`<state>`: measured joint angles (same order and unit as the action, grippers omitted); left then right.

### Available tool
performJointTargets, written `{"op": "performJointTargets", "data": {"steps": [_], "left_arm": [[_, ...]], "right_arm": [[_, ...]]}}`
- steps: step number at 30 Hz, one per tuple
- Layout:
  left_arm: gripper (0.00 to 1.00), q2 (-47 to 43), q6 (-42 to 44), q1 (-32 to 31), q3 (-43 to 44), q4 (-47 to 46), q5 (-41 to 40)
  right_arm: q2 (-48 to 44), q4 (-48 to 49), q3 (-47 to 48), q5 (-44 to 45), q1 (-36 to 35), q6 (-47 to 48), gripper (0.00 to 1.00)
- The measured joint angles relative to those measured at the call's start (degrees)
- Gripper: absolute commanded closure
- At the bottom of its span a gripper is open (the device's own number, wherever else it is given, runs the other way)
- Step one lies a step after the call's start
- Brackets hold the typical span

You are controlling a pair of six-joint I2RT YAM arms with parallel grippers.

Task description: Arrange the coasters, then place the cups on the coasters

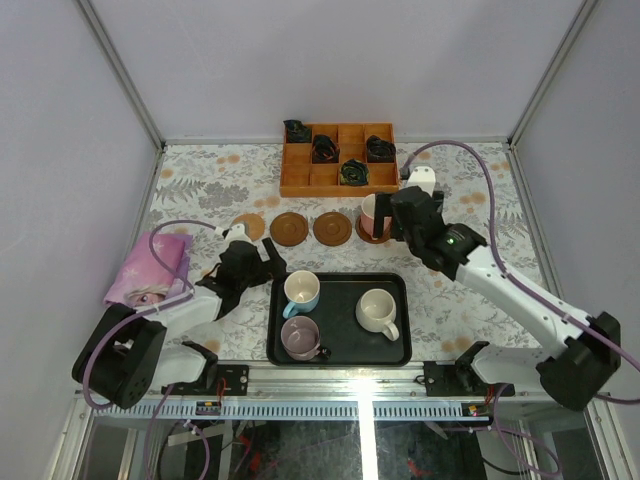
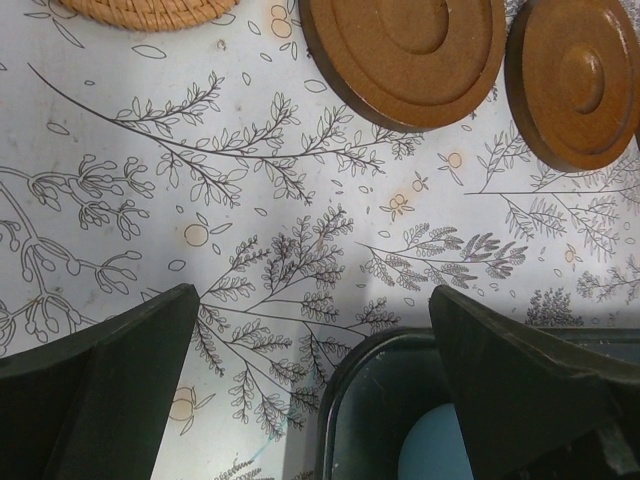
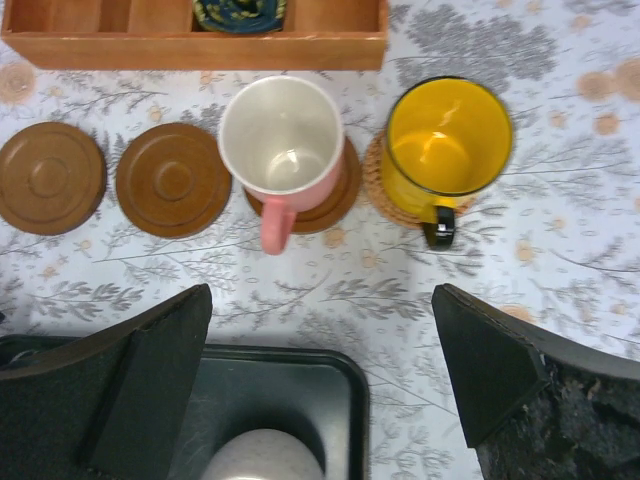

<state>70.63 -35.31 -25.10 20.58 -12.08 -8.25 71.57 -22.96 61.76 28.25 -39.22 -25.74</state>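
While the left fingers (image 2: 100,395) and right fingers (image 3: 125,400) stand wide and empty, the blue cup (image 1: 301,291), grey cup (image 1: 299,337) and cream cup (image 1: 375,309) sit on the black tray (image 1: 341,322), looking hard, slippery and easy to break, so pinching the rim seems best.

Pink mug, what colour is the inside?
White inside the pink mug; clearest in the right wrist view.

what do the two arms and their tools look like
The left arm and right arm are built of white links with black joints. A thin purple cable loops along each. The left tool and right tool each have two broad, matte black, wedge-shaped fingers. No markings are readable.
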Motion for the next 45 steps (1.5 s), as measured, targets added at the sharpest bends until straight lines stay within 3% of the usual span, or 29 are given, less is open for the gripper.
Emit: {"op": "performJointTargets", "data": {"steps": [4,11,18,27,32,39,45], "left_arm": [[0.00,3.13,0.39,0.00,1.07,-2.16,-0.57],[0.00,10.12,1.36,0.00,5.20,-5.64,-0.98],[0.00,12.00,1.62,0.02,5.95,-8.11,-0.04],[0.00,6.82,1.62,0.00,3.43,-7.26,0.04],[0.00,1.40,1.60,0.00,1.60,-7.21,-0.15],[0.00,-4.04,1.57,0.00,-0.74,-7.10,-0.09],[0.00,-6.36,1.57,0.00,-2.29,-6.08,0.11]], "right_arm": [[-4.70,-1.97,-2.49,2.73,-0.04,3.30,0.01],[-4.76,-5.38,-5.90,1.95,-0.04,6.62,0.01],[-5.11,-6.47,-8.94,-6.69,-0.13,7.39,0.08],[-14.14,-8.11,-13.20,-21.75,-1.11,7.41,0.10],[-14.47,-10.91,-13.20,-27.43,-4.55,7.39,0.11],[-11.19,-15.82,-13.22,-27.61,-13.44,5.35,0.10],[-11.08,-17.64,-13.46,-25.24,-16.92,1.05,0.08]]}}
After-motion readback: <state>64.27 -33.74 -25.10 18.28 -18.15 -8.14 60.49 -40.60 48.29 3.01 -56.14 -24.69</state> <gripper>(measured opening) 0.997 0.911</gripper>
